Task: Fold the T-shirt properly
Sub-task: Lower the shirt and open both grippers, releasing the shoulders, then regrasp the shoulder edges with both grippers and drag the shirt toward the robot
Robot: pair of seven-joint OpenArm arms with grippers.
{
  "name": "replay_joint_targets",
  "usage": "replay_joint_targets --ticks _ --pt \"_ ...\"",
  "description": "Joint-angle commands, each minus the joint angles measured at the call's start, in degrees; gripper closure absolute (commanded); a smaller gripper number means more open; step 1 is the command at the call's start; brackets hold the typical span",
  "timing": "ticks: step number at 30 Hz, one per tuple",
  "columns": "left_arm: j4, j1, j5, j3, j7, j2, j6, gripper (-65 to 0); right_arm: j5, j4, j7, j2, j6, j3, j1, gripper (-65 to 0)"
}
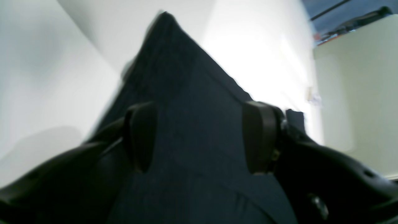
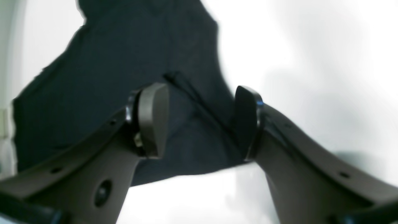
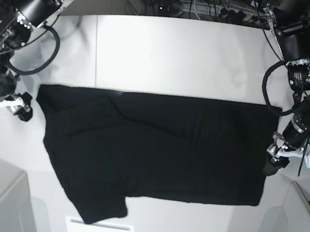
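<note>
Item 1, my left gripper: the wrist view is showing its two dark pads standing apart, with dark cloth filling the gap between them and running on past. Neither pad is pinching the fabric. In the base view this gripper is sitting at the T-shirt's right edge, low on that side.

Item 2, my right gripper: its jaws are also standing wide, one grey pad on either side of a raised fold of the cloth, nothing clamped. In the base view it is resting just off the T-shirt's upper left corner, beside the sleeve.

Item 3, the T-shirt: black, plain side up, lying spread flat on the white table. It is stretching sideways between my two grippers, body to the right, sleeves and shoulders to the left. One sleeve is trailing down past the T-shirt's lower left edge, toward the near rim of the table. Soft creases are running across the chest area. The left wrist view and right wrist view are blurred, so finer detail of the weave is not readable.

Item 4, beyond the T-shirt: bare white table, then cables and equipment along its far edge.
</note>
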Motion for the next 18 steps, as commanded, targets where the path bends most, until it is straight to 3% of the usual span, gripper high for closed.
replay_joint_targets --ticks 1,3,7,12,18 --pt "2.28 1.20 -2.13 -2.53 -0.93 -1.13 -0.23 -41.3 0.89 2.92 0.99 0.83 0.26 0.49 -0.32 -31.2" --pt "3.87 6.57 -5.82 -6.22 -0.93 -1.13 -0.23 -41.3 0.89 7.14 0.99 0.30 -2.11 0.75 -3.93 -31.2" --pt "5.98 15.80 -8.72 -10.88 -0.93 -1.13 -0.31 -41.3 1.24 11.36 0.99 -2.52 -12.75 0.84 -8.32 -31.4" --pt "11.60 24.85 -8.72 -11.32 -1.02 -1.13 -0.31 -41.3 1.24 11.45 0.99 -6.73 -12.49 0.84 -9.82 -32.0" --pt "11.52 26.61 -8.72 -11.23 -1.02 -0.17 -0.31 -41.3 1.24 7.40 1.08 -8.41 -12.49 0.93 -8.94 -32.0"
